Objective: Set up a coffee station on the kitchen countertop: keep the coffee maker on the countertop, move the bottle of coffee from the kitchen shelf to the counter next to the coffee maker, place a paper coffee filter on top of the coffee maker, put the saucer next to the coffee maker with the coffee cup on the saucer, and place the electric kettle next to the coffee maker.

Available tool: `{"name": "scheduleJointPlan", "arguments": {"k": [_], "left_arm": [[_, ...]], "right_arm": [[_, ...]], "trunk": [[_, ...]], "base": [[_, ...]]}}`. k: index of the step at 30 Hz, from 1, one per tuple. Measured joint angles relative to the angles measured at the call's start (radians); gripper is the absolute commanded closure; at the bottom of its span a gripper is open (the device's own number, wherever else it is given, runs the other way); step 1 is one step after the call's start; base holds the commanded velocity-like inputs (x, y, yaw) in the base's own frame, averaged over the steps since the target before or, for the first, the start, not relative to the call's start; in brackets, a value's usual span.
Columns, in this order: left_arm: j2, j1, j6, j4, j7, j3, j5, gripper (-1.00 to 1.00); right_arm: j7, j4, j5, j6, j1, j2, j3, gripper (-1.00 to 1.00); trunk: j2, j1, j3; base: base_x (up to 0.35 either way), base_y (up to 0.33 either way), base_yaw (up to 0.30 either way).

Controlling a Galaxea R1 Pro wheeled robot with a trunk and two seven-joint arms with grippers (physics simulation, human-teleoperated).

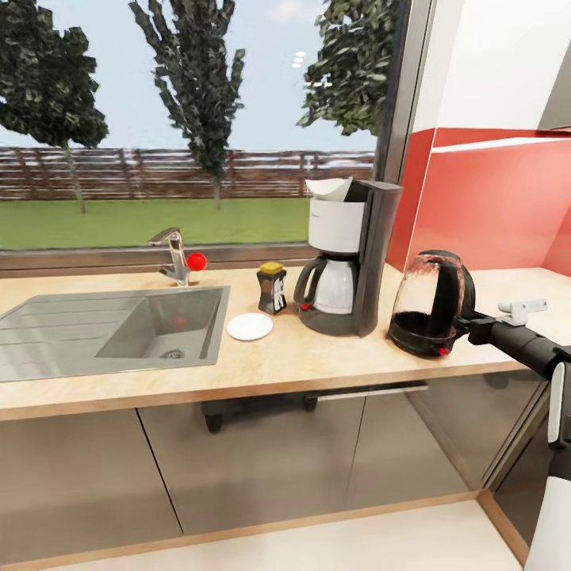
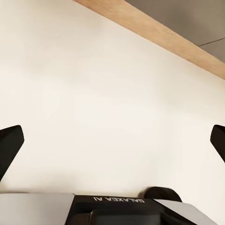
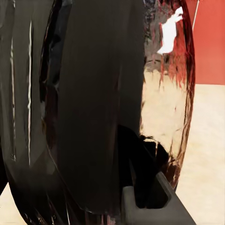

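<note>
Now | right tool (image 1: 469, 323) at electric kettle (image 1: 428, 305) handle, grip hidden | left tool (image 2: 112, 140) apart

A wide window (image 1: 190, 119) behind the worktop looks out on 3 trees (image 1: 198, 87), a lawn (image 1: 143, 222) and a wooden fence (image 1: 159, 173) under a pale blue sky. To its right stands a dark frame post (image 1: 400, 95), then a red wall panel (image 1: 492, 206) with white wall (image 1: 492, 63) above it. Below, glossy grey cabinets (image 1: 262, 460) meet a pale floor (image 1: 357, 547) along a light-wood plinth (image 1: 238, 531).
</note>
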Motion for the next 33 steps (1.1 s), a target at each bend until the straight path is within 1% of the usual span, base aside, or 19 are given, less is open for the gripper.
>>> {"name": "scheduleJointPlan", "arguments": {"k": [1,5,9,25,26,27,33], "left_arm": [[0.000,0.000,0.000,0.000,0.000,0.000,0.000,-1.00],[0.000,0.000,0.000,0.000,0.000,0.000,0.000,-1.00],[0.000,0.000,0.000,0.000,0.000,0.000,0.000,-1.00],[0.000,0.000,0.001,0.000,-0.001,0.000,0.000,-1.00],[0.000,0.000,0.001,0.000,-0.001,0.000,0.000,-1.00],[0.000,0.000,0.001,0.000,-0.001,0.000,0.000,-1.00],[0.000,0.000,0.001,0.000,-0.002,0.001,0.000,-1.00]], "right_arm": [[0.000,0.000,-0.003,-0.002,0.000,0.000,0.000,1.00],[0.000,0.000,-0.003,-0.002,0.000,0.000,0.000,1.00],[-0.001,-0.011,-0.008,-0.003,0.000,0.000,0.000,1.00],[-0.002,-0.011,-0.009,-0.001,-0.001,0.000,0.000,1.00],[-0.002,-0.011,-0.009,-0.001,-0.001,0.000,0.000,-1.00],[-0.001,0.000,0.006,0.005,0.000,0.000,0.001,-1.00],[-0.002,0.001,0.006,0.005,0.001,0.000,0.001,-1.00]], "trunk": [[-0.007,0.004,-0.003],[-0.007,0.004,-0.003],[-0.035,0.019,-0.016],[-0.035,0.019,-0.016],[-0.035,0.019,-0.016],[-0.035,0.019,-0.016],[-0.035,0.019,-0.016]], "base": [[0.000,0.000,0.000],[0.000,0.000,0.000],[0.000,0.000,0.000],[0.000,0.000,0.000],[0.000,0.000,0.000],[0.000,0.000,0.000],[0.000,0.000,0.000]]}}
